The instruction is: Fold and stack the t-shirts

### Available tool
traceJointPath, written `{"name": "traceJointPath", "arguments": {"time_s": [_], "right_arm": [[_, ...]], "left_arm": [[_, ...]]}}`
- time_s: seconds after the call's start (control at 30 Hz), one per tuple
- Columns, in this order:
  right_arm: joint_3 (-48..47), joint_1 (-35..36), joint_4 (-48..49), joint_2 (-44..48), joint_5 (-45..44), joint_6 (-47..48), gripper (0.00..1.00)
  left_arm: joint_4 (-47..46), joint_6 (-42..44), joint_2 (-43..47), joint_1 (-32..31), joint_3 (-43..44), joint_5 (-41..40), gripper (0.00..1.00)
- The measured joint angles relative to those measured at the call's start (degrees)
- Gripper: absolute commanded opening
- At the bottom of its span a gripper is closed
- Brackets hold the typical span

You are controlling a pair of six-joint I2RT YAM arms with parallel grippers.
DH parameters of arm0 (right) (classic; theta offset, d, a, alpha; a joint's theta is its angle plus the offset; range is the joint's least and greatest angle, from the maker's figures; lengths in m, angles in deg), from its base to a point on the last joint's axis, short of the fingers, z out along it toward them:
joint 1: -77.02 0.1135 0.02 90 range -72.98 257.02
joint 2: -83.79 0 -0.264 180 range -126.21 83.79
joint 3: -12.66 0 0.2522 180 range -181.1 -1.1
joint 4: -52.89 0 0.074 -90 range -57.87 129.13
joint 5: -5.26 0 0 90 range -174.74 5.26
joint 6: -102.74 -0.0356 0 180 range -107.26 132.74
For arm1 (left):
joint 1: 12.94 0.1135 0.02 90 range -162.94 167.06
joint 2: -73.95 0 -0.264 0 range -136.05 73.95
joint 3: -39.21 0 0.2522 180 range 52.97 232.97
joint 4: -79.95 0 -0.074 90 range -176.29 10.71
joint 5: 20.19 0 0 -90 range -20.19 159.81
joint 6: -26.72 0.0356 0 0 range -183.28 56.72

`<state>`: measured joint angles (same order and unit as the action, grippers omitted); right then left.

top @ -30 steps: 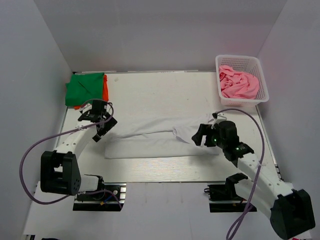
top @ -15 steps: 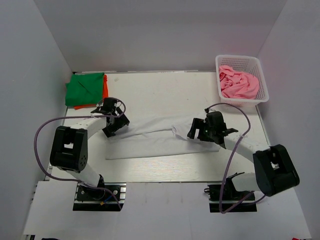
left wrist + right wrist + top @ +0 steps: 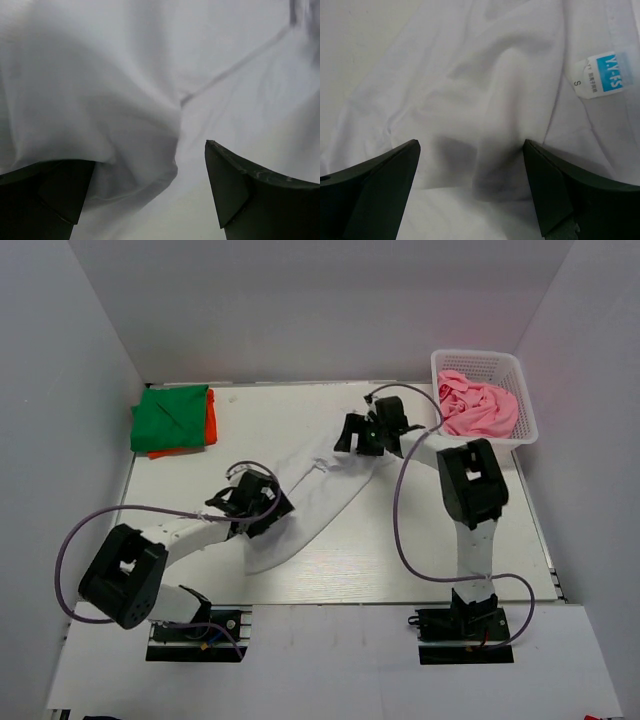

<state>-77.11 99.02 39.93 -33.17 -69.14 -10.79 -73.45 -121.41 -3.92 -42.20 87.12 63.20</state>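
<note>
Top external: a white shirt (image 3: 305, 505) lies as a long diagonal band on the table (image 3: 270, 420), running from the left gripper (image 3: 268, 512) up to the right gripper (image 3: 352, 436).
Other shirts: a folded green shirt (image 3: 168, 418) sits at the far left corner on an orange shirt (image 3: 211, 422), of which only an edge shows. A crumpled pink shirt (image 3: 478, 408) fills the basket (image 3: 486, 358) at the far right.
Left wrist: the fingers (image 3: 47, 200) are spread wide, with a soft bulge of white cloth low between them. A seam (image 3: 235, 65) runs diagonally beyond. The jaws are parted and pinch nothing.
Right wrist: the fingers (image 3: 375, 190) are also spread wide, over rumpled cloth with a raised fold between them. Nothing is clamped.
Seen only at the wrist: a blue-and-white neck label (image 3: 602, 75) marked S, just right of the fold. How far the jaws are parted also shows only here.
Seen only from above: the shirt's whole diagonal lie, the stack and the basket.
</note>
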Motion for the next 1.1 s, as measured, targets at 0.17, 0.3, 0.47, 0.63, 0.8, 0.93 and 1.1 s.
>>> {"name": "traceJointPath", "arguments": {"time_s": [0.17, 0.3, 0.47, 0.63, 0.8, 0.93, 1.1], "right_arm": [[-20.61, 0.31, -5.03, -13.29, 0.59, 4.68, 0.9], [-27.78, 0.42, -10.99, -16.55, -2.99, 8.33, 0.9], [-33.64, 0.42, -15.63, -19.28, -8.04, 10.36, 0.9], [-34.95, 0.42, -18.27, -19.3, -11.41, 10.54, 0.9], [-35.95, 0.55, -21.22, -19.23, -12.44, 11.56, 0.9], [-35.82, 1.03, -22.91, -17.9, -11.63, 14.1, 0.9], [-31.15, 3.13, -23.47, -8.98, -11.26, 16.68, 0.9]], "left_arm": [[1.95, -4.07, -7.93, -10.47, 7.65, 0.55, 1.0], [5.38, -6.29, -14.67, -17.44, 14.88, 0.02, 1.0], [8.0, -10.01, -16.17, -24.39, 17.51, -2.16, 1.0], [14.4, -13.57, -12.52, -30.88, 15.96, -4.61, 1.0], [24.72, -14.56, -10.95, -37.11, 16.02, -7.32, 1.0], [32.72, -14.36, -11.04, -40.15, 18.01, -9.62, 1.0], [38.4, -13.57, -11.04, -41.44, 21.11, -14.12, 1.0]]}}
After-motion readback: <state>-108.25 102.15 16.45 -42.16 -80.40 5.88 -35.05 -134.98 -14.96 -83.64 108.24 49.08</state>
